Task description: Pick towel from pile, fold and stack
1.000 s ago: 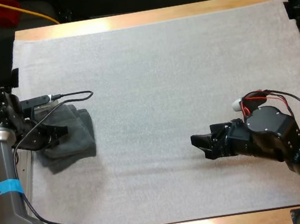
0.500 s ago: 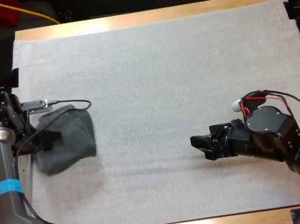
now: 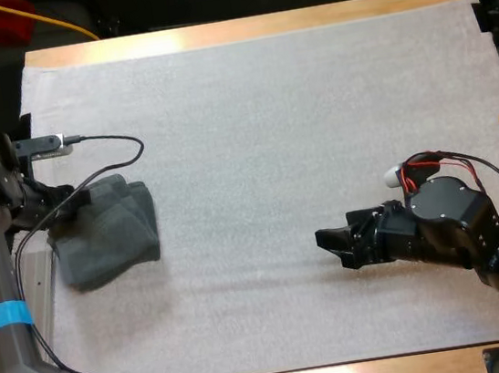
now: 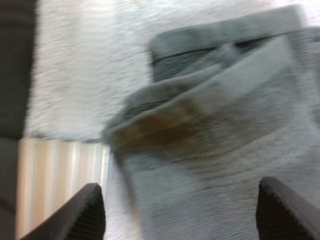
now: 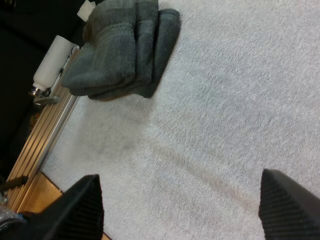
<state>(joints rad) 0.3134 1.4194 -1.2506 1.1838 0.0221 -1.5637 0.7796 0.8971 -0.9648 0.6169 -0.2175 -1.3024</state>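
Folded towel stack [image 3: 113,232], dark grey-green, sits at the mat's [image 3: 270,129] 9 o'clock edge in the high view. It lies flat with its layered folds showing, and the right wrist view shows the layers stepped at one side. How many towels are in it, cannot tell.

Left gripper [image 3: 79,198] is at the stack's 10 o'clock corner, over its outer edge. In the left wrist view the fingers [image 4: 87,212] stand wide apart, nothing between them, with the towel's folded edge lying beyond the tips.

Right gripper [image 3: 328,248] is at about 4 o'clock on the mat, well apart from the stack and pointing toward 9 o'clock. In the right wrist view its jaws are wide and grip nothing, with bare mat under them and the stack far off near the mat's edge.

The wooden table [image 3: 247,28] shows as a strip at 12 o'clock beyond the mat.
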